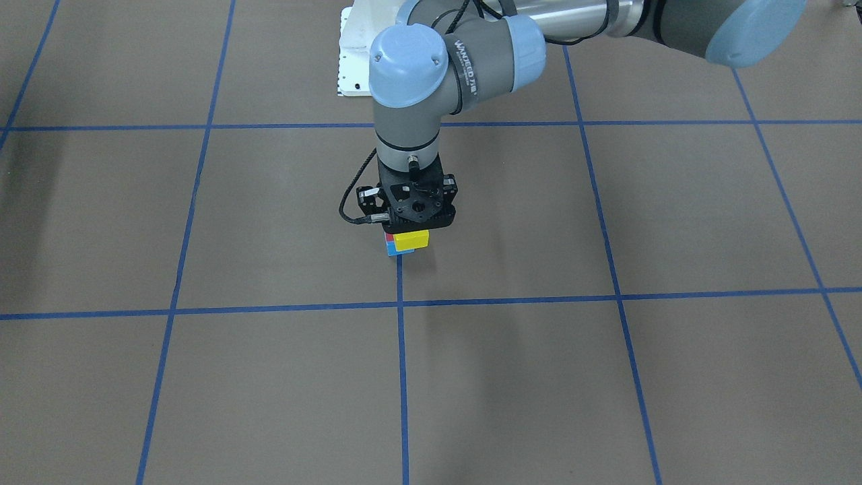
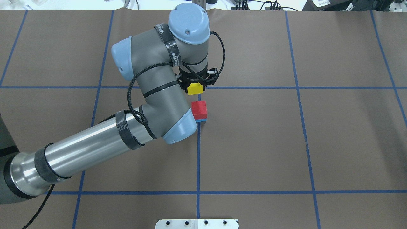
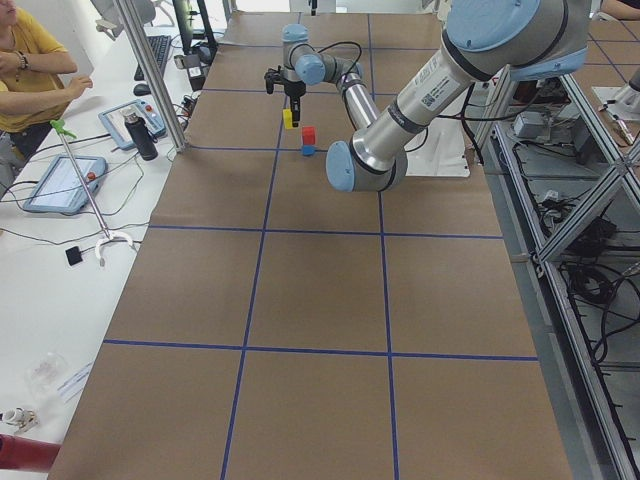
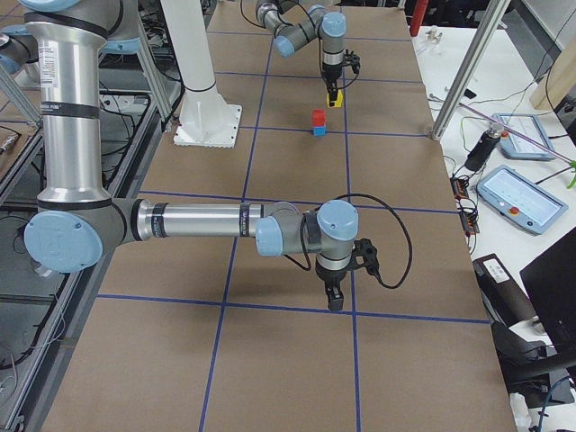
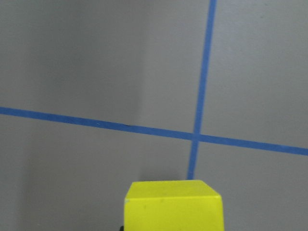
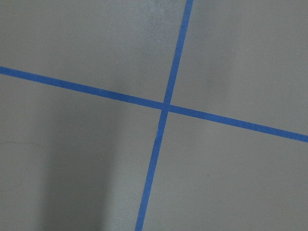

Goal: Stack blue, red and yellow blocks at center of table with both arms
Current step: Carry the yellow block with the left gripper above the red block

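A red block (image 2: 199,109) sits on a blue block (image 2: 201,120) near the table's (image 2: 286,143) middle, on a blue tape line. My left gripper (image 2: 195,87) is shut on the yellow block (image 2: 195,89) and holds it off the table, just beyond the red-on-blue pair on the side away from the robot's base. The left wrist view shows the yellow block (image 5: 173,204) at its bottom edge above a tape crossing. Only the exterior right view shows my right gripper (image 4: 334,301) in full. It hangs low over a tape line far from the blocks, and I cannot tell whether it is open or shut.
The white pedestal base (image 2: 197,223) stands at the table's robot-side edge. A person (image 3: 30,70) sits at a side bench with tablets (image 3: 65,182) beyond the table's far edge. Aluminium frame posts (image 4: 468,72) rise beside the table.
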`<state>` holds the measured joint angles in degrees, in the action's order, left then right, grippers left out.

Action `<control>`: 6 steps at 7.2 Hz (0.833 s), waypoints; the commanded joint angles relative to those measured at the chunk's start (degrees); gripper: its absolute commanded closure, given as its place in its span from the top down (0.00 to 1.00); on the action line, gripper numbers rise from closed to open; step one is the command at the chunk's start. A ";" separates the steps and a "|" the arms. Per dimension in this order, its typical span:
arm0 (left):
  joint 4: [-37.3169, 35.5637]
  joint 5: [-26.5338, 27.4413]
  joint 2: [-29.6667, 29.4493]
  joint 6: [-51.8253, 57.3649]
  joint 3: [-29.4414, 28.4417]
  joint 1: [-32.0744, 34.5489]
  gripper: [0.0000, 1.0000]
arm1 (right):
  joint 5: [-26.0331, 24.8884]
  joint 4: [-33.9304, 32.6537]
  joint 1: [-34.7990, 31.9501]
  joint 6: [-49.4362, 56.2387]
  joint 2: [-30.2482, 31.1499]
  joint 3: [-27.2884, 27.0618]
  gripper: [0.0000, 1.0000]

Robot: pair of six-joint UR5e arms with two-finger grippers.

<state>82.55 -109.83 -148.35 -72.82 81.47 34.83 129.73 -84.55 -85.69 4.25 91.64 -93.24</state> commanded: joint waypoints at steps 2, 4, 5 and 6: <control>-0.02 1.63 0.43 -0.40 -0.08 -2.57 0.15 | 0.00 0.00 0.00 -0.03 -0.05 0.25 0.99; -0.02 1.63 0.87 -0.40 0.27 -2.92 0.22 | 0.00 0.00 0.00 -0.03 -0.05 0.25 0.99; -0.11 1.63 1.57 -0.40 0.88 -2.92 0.26 | 0.00 0.00 0.00 0.06 -0.05 0.34 0.99; -0.11 1.63 2.62 -0.40 2.54 -3.36 0.29 | 0.00 0.00 0.00 0.06 -0.05 0.34 0.99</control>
<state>82.47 -108.19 -146.79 -73.21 82.53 31.82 129.73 -84.55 -85.69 4.28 91.58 -92.93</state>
